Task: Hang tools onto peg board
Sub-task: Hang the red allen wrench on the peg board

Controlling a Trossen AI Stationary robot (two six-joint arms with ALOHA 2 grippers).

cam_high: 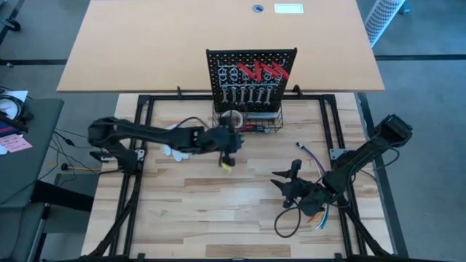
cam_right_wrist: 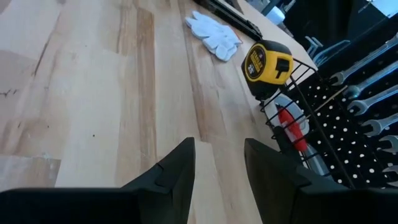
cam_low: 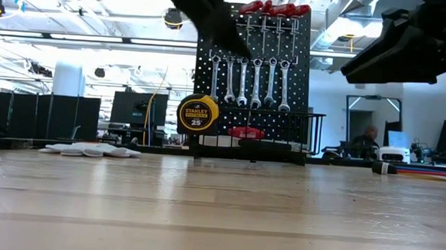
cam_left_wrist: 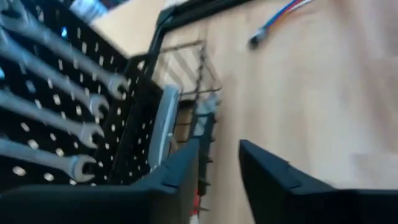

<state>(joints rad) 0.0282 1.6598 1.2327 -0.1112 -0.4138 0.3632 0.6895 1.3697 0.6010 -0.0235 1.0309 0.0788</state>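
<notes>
- Left end effector (cam_high: pixel 228 151) hovers just in front of the wire basket (cam_high: pixel 269 124) at the foot of the peg board (cam_high: pixel 251 62). Its wrist view shows a narrow gap between the fingers (cam_left_wrist: pixel 180 171) with nothing in it, so we read it as slightly parted and empty.
- Our right end effector (cam_high: pixel 286 180) waits near the table's right edge, beside the bundle of coloured wires (cam_high: pixel 318 218). Its fingers (cam_right_wrist: pixel 177 165) stand apart, and it holds nothing.
- We see the tools already on the peg board: silver wrenches (cam_low: pixel 249 81) hang in a row by their ring ends, and red-handled screwdrivers (cam_low: pixel 277 8) hang above them. Hanging this way keeps each tool upright and separate on its own hook.
- One red-handled tool (cam_low: pixel 246 131) lies in the wire basket, not yet on a hook. We judge it to be the next candidate for hanging.
- A yellow tape measure (cam_low: pixel 198 113) sits at the left end of the basket, and a white glove (cam_low: pixel 92 149) lies on the table toward the left edge. We treat both as outside the job.
</notes>
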